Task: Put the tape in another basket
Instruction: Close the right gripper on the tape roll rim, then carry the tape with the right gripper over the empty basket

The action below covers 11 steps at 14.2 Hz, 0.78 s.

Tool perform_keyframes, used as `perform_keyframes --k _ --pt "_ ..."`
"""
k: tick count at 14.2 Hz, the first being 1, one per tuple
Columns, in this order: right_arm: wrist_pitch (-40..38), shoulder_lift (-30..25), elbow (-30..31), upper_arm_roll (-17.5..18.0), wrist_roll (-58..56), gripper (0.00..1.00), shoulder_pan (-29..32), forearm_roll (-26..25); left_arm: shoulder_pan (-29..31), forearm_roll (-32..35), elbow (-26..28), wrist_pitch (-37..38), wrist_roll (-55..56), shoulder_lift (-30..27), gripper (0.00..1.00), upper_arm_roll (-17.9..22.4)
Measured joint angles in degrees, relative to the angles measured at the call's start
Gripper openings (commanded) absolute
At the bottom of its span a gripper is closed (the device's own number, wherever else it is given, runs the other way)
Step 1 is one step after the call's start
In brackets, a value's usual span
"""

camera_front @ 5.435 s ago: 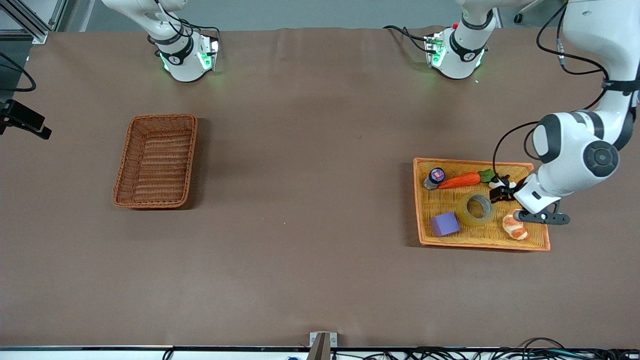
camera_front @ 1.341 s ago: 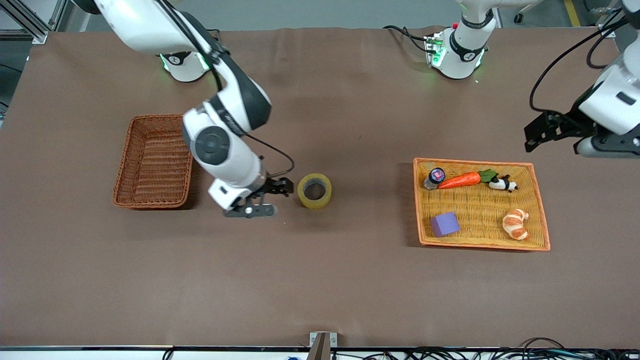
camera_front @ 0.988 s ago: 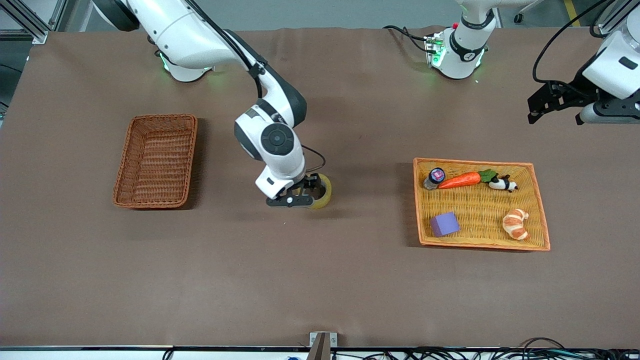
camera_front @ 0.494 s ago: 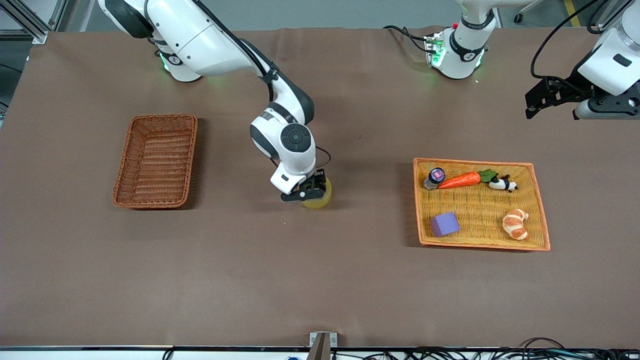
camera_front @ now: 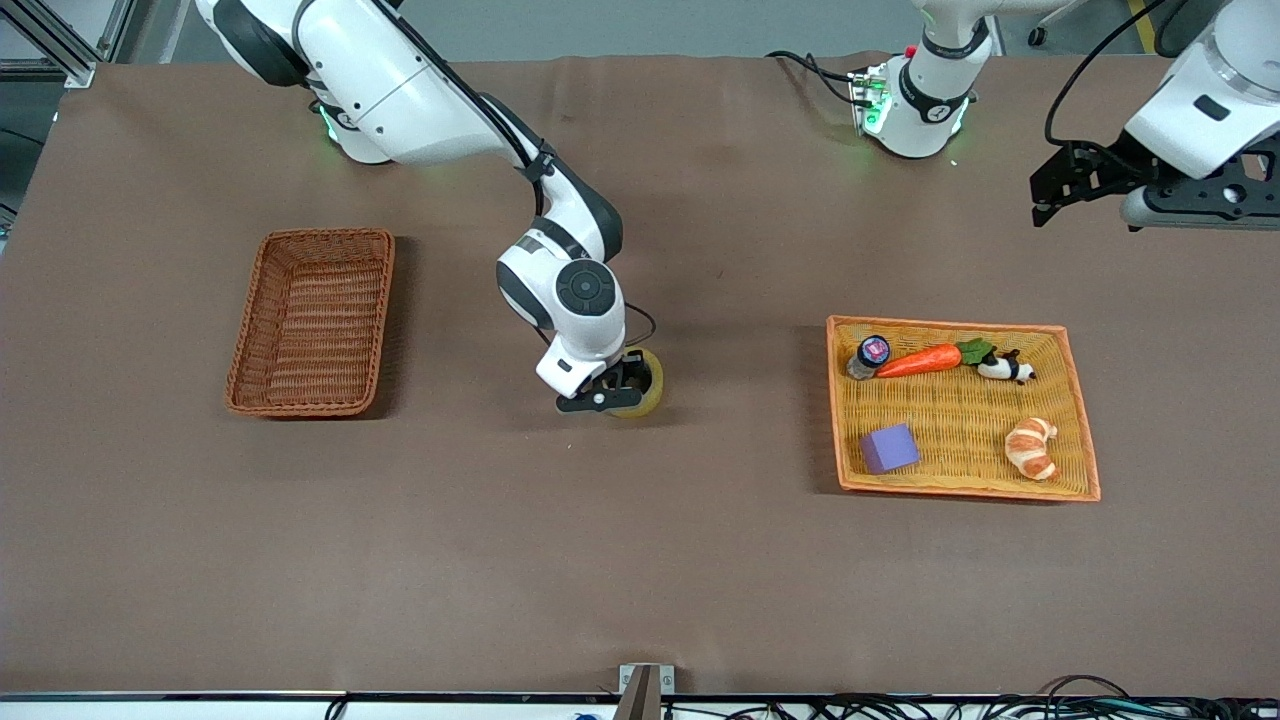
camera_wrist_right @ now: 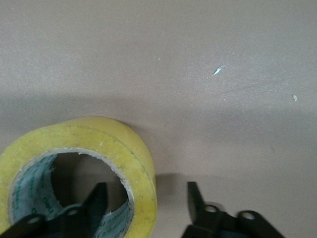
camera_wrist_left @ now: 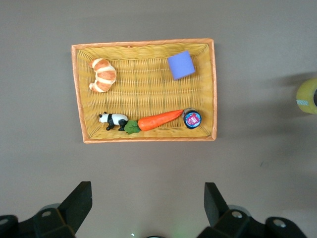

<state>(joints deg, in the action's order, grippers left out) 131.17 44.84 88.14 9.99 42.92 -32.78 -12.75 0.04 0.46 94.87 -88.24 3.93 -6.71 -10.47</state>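
Note:
The tape, a yellowish ring, stands on the table's middle between the two baskets; it also shows in the right wrist view and in the left wrist view. My right gripper is down at the tape and open: one finger is inside the ring, the other outside its wall, not closed on it. The dark reddish-brown basket sits empty toward the right arm's end. My left gripper is open and empty, up in the air near the left arm's end.
The yellow woven tray with an orange rim holds a carrot, a panda toy, a croissant, a purple block and a small bottle. The tray also shows in the left wrist view.
The tape went from the yellow tray to the table's middle. My right gripper moved from beside the brown basket to the tape and straddles its wall. My left gripper rose away.

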Motion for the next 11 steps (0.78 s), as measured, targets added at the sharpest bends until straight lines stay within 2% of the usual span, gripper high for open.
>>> perform_keyframes --k 1,3,8,11 --pt "0.10 0.23 0.00 0.03 1.21 0.27 -0.11 -1.11 -0.02 0.00 0.00 0.00 0.00 0.00 1.00 -0.45" --pt "0.94 0.77 0.00 0.13 4.13 0.01 -0.22 -3.57 -0.04 0.00 0.00 0.16 0.00 0.00 1.00 -0.74" --pt "0.35 0.59 -0.69 0.15 8.20 0.00 0.28 -4.28 0.43 0.00 0.02 0.84 0.00 0.00 1.00 0.01" --pt "-9.08 -4.73 -3.16 0.19 8.45 0.00 2.95 -3.30 0.66 0.00 -0.01 1.01 -0.01 0.00 1.00 1.44"
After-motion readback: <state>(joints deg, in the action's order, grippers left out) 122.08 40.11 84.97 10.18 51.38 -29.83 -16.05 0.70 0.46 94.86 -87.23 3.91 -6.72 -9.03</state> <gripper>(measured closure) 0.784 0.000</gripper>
